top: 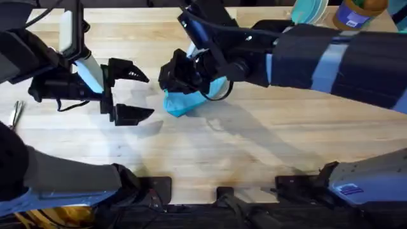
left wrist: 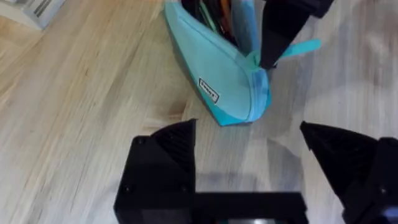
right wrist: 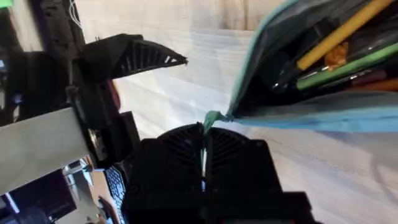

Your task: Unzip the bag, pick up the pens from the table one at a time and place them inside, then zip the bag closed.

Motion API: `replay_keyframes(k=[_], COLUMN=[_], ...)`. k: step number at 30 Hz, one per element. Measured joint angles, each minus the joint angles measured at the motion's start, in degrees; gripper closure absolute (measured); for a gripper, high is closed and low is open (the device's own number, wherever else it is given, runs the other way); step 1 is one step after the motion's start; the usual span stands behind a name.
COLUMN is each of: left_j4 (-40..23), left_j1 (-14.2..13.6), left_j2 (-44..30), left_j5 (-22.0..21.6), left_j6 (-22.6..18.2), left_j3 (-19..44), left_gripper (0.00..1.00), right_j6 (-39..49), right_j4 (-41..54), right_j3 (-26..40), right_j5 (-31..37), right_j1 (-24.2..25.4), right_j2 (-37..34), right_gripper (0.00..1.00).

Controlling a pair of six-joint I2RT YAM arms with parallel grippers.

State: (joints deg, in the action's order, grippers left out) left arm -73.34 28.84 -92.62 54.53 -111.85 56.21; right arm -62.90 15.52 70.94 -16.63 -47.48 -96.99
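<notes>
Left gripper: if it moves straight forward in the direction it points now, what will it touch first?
Probably the bag. The left gripper is open and points at the bag's near end, with bare table between them; depth is hard to judge.

Turquoise bag [left wrist: 221, 84] with a small white label [left wrist: 208, 91]. Pale wood-grain table [top: 254, 152]. Black grippers: left [top: 130, 95], right [right wrist: 204, 163].

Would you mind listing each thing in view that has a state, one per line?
bag: unzipped, mouth open, lying on the table.
pens: inside the bag.
zipper pull tab: pinched by the right hand.
right hand: shut on the tab.
left hand: open, holding nothing, just beside the bag.
</notes>
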Motion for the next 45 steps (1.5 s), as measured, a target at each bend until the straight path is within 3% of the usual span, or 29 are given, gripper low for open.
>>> replay_keyframes(k=[7, 11, 20, 26, 37, 38, 42, 43, 45], left_j4=[-0.14, 1.08, 5.08, 5.75, 9.02, 9.40, 9.94, 9.94, 10.08], left_j1=[-4.95, -7.72, -8.06, -9.64, -10.08, -10.08, -10.08, -10.08, -10.08], left_j2=[-0.01, -0.01, -0.03, -2.87, -7.50, -7.50, -7.52, -7.50, -7.51], left_j5=[1.22, 1.26, 1.41, 1.76, 7.58, 7.84, 7.81, 7.79, 7.83], left_j6=[0.43, 3.16, 8.72, 9.33, 9.97, 10.11, 10.19, 10.11, 10.16], left_j3=[0.00, 0.00, 0.00, 0.02, 0.04, 0.07, 0.13, 0.13, 0.15], left_gripper=[0.008, 0.008, 0.008, 0.035, 0.047, 0.514, 0.877, 0.935, 0.954], right_j6=[1.74, 1.90, 2.08, 2.08, 2.07, 2.08, 2.08, 2.08, 2.08], right_j4=[0.41, 0.38, 0.41, 0.40, 0.38, 0.38, 0.41, 0.38, 0.38], right_j3=[1.56, 1.79, 1.95, 1.97, 1.99, 1.98, 1.99, 1.99, 1.99], right_j5=[0.25, 0.29, 0.27, 0.28, 0.27, 0.22, 0.04, 0.05, 0.03], right_j1=[0.09, 0.42, 0.79, 0.81, 1.03, 1.36, 1.93, 2.06, 2.29], right_j2=[0.13, 0.13, 0.13, 0.14, 0.13, 0.13, 0.13, 0.13, 0.13], right_gripper=[0.969, 0.970, 0.970, 0.970, 0.970, 0.970, 0.970, 0.970, 0.970])
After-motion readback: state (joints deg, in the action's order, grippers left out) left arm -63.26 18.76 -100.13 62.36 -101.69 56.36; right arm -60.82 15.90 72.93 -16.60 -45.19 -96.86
